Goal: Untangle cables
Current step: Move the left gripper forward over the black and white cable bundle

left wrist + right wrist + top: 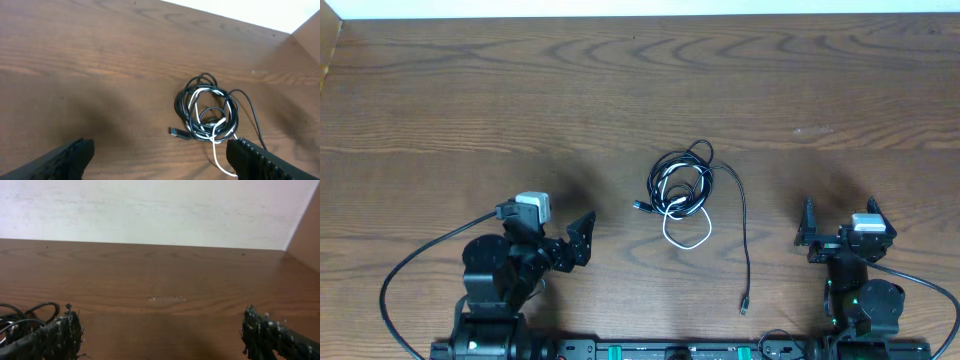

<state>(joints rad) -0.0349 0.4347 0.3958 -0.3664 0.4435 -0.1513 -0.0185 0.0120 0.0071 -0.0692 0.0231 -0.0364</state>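
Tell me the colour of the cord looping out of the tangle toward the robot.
The cord is white, clearest in the left wrist view.

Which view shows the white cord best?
Left wrist: the white cord is large and close, its weave through the black coils clear. Overhead shows its whole loop, but small. Right wrist catches only black coils and a bit of the white cord at its left edge.

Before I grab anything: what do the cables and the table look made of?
Black cables: probably a rubber or plastic jacket, smooth, bending in loose coils. White cable: same look, thin and limp. Table: wood or wood-look laminate, brown grain lines, matte; which one, I cannot tell.
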